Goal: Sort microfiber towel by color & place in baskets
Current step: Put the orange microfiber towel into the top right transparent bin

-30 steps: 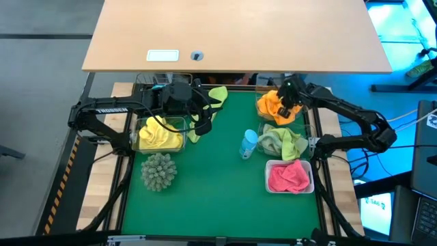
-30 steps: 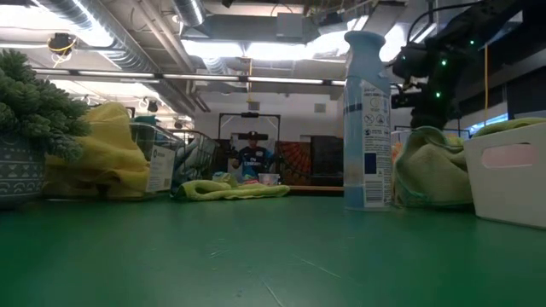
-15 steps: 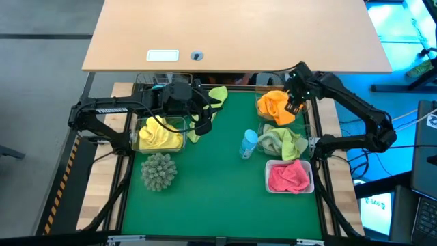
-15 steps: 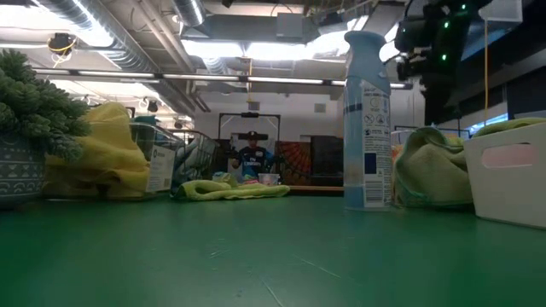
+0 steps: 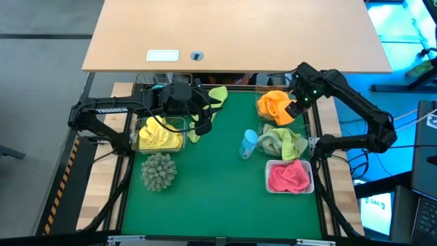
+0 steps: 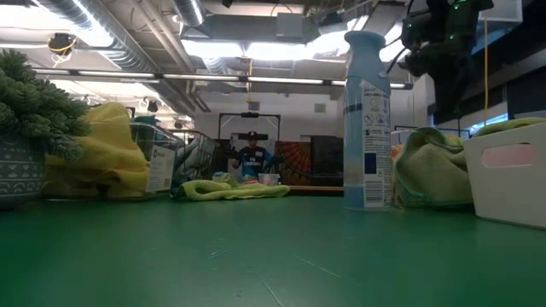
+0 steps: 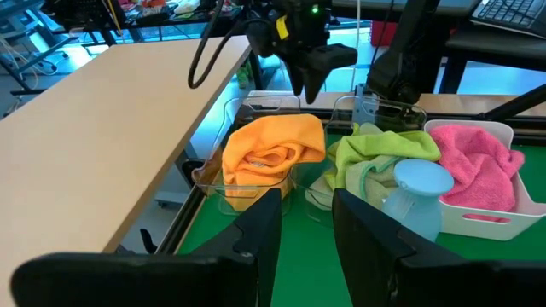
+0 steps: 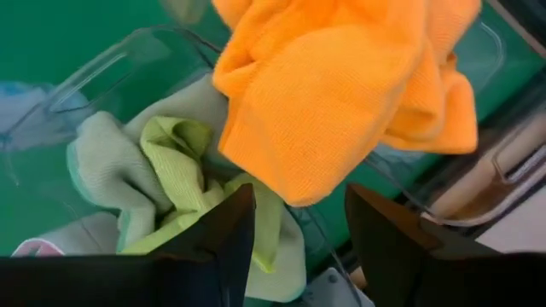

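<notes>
The orange microfiber towel (image 8: pixel 341 94) lies heaped in a clear basket (image 5: pixel 261 109) just below the right gripper's (image 5: pixel 298 102) spread, empty fingers, beside a blue spray bottle (image 6: pixel 367 119) whose label is unreadable, on the green desk (image 5: pixel 212 178) under ceiling ducts, while the left gripper's (image 7: pixel 303 230) fingers stand apart, empty.

Even, bright light from above; ceiling lights (image 6: pixel 256 47) glare in the low view, leaving the bottle (image 6: pixel 367 119) backlit and the right arm in silhouette. Near fingers (image 8: pixel 213 243) in the right wrist view are blurred.
</notes>
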Robot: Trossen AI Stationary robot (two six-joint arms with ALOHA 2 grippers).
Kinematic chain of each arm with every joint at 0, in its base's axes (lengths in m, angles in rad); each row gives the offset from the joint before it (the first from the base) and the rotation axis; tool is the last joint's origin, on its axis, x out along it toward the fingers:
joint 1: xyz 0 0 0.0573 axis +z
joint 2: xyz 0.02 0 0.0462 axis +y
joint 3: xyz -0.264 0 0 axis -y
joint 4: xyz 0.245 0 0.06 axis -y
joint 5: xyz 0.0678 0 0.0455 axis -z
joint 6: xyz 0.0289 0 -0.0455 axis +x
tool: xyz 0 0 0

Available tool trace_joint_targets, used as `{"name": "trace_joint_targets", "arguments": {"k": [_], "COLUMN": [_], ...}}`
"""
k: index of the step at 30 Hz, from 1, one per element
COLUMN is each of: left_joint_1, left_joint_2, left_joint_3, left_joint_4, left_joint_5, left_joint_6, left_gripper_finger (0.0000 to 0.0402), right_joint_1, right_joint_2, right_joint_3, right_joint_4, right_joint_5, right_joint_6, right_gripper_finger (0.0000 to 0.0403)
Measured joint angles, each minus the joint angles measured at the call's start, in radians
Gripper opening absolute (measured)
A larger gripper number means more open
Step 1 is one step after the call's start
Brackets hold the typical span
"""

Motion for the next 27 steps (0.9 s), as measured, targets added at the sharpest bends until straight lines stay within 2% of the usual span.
{"name": "trace_joint_targets", "arguments": {"k": [9, 14, 21, 27], "left_joint_1": [0.000, -0.002, -0.004, -0.004], "left_joint_2": [0.000, 0.000, 0.000, 0.000], "left_joint_3": [0.000, 0.000, 0.000, 0.000], "left_joint_4": [0.000, 0.000, 0.000, 0.000], "left_joint_5": [0.000, 0.011, 0.011, 0.011], "left_joint_6": [0.000, 0.000, 0.000, 0.000], "left_gripper_finger": [0.0102, 0.0102, 0.0102, 0.0102], "right_joint_1": [0.000, 0.000, 0.000, 0.000], "right_joint_2": [0.000, 0.000, 0.001, 0.001], "right_joint_3": [-0.006, -0.087, -0.246, -0.293], "right_joint_4": [-0.001, 0.021, 0.215, 0.314], "right_joint_5": [0.011, 0.012, 0.011, 0.010], "right_joint_6": [0.076, 0.101, 0.104, 0.106], "right_gripper_finger": [0.0182, 0.0182, 0.0182, 0.0176]}}
